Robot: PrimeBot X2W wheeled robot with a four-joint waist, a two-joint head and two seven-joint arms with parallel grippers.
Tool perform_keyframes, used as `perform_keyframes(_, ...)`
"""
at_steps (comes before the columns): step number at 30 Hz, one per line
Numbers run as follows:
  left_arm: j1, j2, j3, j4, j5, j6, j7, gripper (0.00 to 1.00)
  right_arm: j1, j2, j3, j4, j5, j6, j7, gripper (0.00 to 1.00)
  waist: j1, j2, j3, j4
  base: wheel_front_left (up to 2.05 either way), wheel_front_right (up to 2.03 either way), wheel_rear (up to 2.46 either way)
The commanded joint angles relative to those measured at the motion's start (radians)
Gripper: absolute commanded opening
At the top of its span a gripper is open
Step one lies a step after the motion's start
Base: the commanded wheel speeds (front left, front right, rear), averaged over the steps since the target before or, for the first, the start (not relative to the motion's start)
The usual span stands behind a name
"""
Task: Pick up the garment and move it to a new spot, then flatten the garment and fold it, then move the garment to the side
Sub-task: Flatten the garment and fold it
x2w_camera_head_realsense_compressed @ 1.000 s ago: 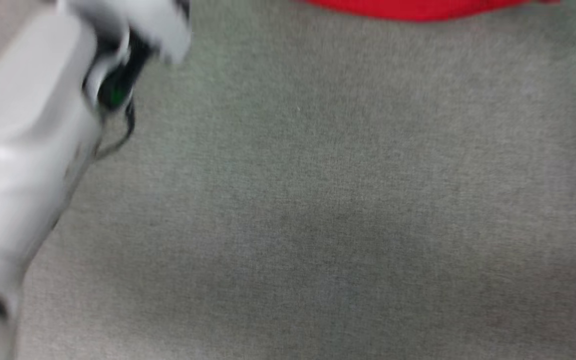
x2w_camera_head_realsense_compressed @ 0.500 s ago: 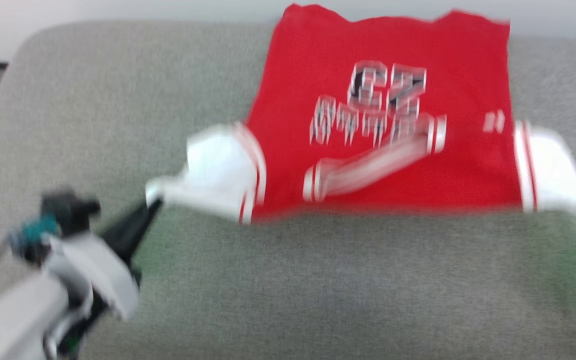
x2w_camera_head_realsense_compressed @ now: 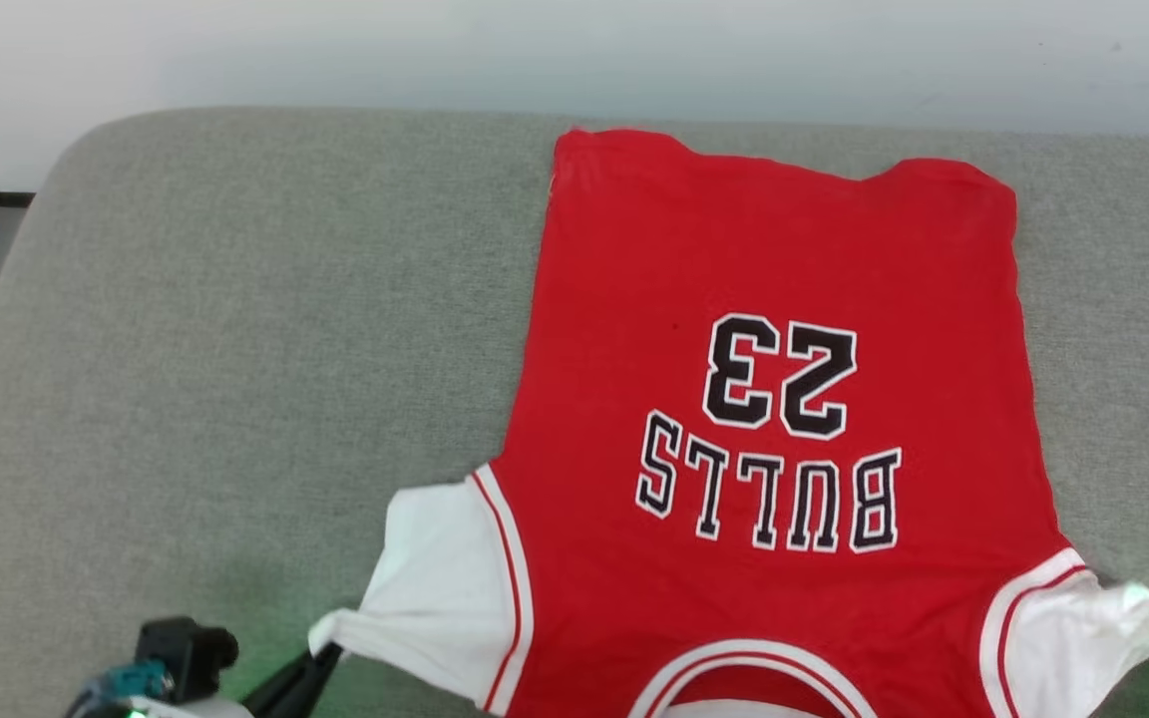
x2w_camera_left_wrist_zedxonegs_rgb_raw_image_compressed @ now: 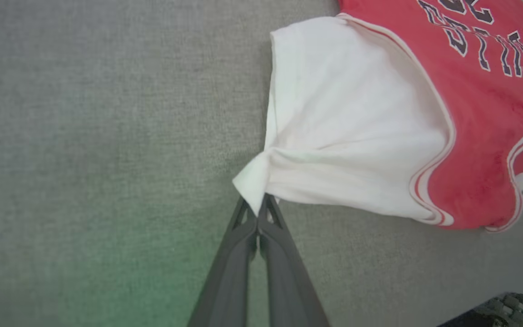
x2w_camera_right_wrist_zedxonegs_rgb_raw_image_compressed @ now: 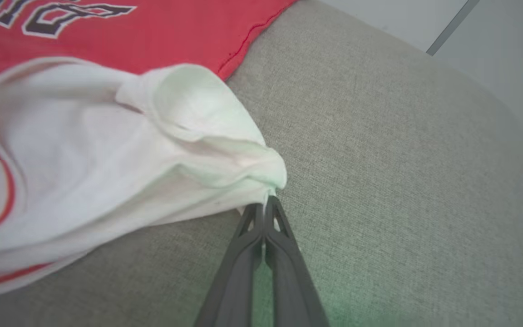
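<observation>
Left claw (x2w_camera_left_wrist_zedxonegs_rgb_raw_image_compressed: pixel 258 210): pinched tight on the tip of one white sleeve of the shirt (x2w_camera_head_realsense_compressed: pixel 774 299).
Right claw (x2w_camera_right_wrist_zedxonegs_rgb_raw_image_compressed: pixel 265 208): pinched on the opposite sleeve tip.
Shirt: print up on the grey fabric surface (x2w_camera_head_realsense_compressed: pixel 235 349), collar between the claws, hem farthest away.

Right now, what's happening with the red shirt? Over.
Left gripper shut on one sleeve tip of the garment, right gripper on the other. Spread, print up, on grey cushion. Nothing seen in the way.

Bright, even light with faint shadows; focus is sharp. A green glow tints the grey fabric (x2w_camera_left_wrist_zedxonegs_rgb_raw_image_compressed: pixel 107 281).
</observation>
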Motion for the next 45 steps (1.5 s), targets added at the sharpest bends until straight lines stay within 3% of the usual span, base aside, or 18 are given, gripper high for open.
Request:
perform_keyframes(1, 0.022, -0.009, -0.001, 0.008, -0.005, 0.011, -0.004, 0.0, -0.002, 0.003, 0.002, 0.019, 0.013, -0.001, 0.0, 0.0, 0.0, 0.0, 0.0, 0.004, 0.0, 0.0, 0.0)
perform_keyframes(5, 0.025, -0.037, -0.006, 0.022, 0.001, 0.005, -0.002, 0.0, -0.026, -0.002, 0.035, 0.056, 0.029, -0.001, 0.018, 0.0, 0.0, 0.0, 0.0, 0.011, 0.0, 0.0, 0.0)
perform_keyframes(6, 0.021, -0.046, -0.002, 0.024, -0.004, 0.001, -0.002, 0.0, -0.031, -0.006, 0.047, 0.062, 0.033, -0.001, 0.03, 0.13, 0.0, 0.0, 0.0, 0.012, 0.0, 0.0, 0.0)
perform_keyframes(8, 0.013, -0.053, -0.004, 0.032, -0.002, -0.002, 0.0, 0.0, -0.045, -0.014, 0.085, 0.06, 0.059, -0.001, 0.057, 0.5, 0.0, 0.0, 0.001, 0.011, 0.0, 0.0, 0.0)
perform_keyframes(9, 0.008, -0.059, 0.0, 0.033, -0.003, -0.005, -0.001, 0.0, -0.049, -0.022, 0.102, 0.055, 0.069, -0.001, 0.074, 1.0, 0.0, 0.0, 0.001, 0.01, 0.0, 0.0, 0.0)
perform_keyframes(17, 0.019, -0.069, 0.022, 0.04, -0.004, 0.006, -0.003, 0.0, -0.036, -0.114, 0.177, -0.074, 0.203, -0.001, 0.207, 1.0, 0.0, 0.0, 0.006, -0.01, 0.0, 0.0, 0.0)
perform_keyframes(20, 0.026, -0.075, 0.037, 0.036, 0.0, 0.014, -0.004, 0.0, -0.017, -0.175, 0.179, -0.193, 0.283, -0.001, 0.282, 1.0, 0.0, 0.0, 0.012, -0.021, 0.0, 0.0, 0.0)
perform_keyframes(26, 0.03, -0.09, 0.063, 0.025, 0.016, 0.018, -0.004, 0.0, 0.01, -0.265, 0.082, -0.433, 0.414, -0.001, 0.407, 1.0, 0.0, 0.0, 0.025, -0.026, 0.0, 0.0, 0.0)
perform_keyframes(32, 0.013, -0.115, 0.079, 0.013, 0.04, 0.013, -0.005, 0.0, -0.106, -0.26, -0.009, -0.534, 0.458, -0.001, 0.522, 1.0, 0.0, 0.0, 0.051, -0.007, 0.0, 0.0, 0.0)
perform_keyframes(38, -0.036, -0.149, 0.073, 0.015, 0.074, 0.0, -0.002, 0.0, -0.384, -0.237, 0.014, -0.437, 0.46, -0.001, 0.627, 1.0, 0.0, 0.0, 0.095, 0.045, 0.0, 0.0, 0.0)
perform_keyframes(45, -0.112, -0.209, 0.052, 0.041, 0.109, -0.037, 0.012, 0.0, -0.74, -0.197, 0.101, -0.121, 0.433, -0.001, 0.729, 1.0, 0.0, 0.0, 0.158, 0.134, 0.0, 0.0, 0.0)
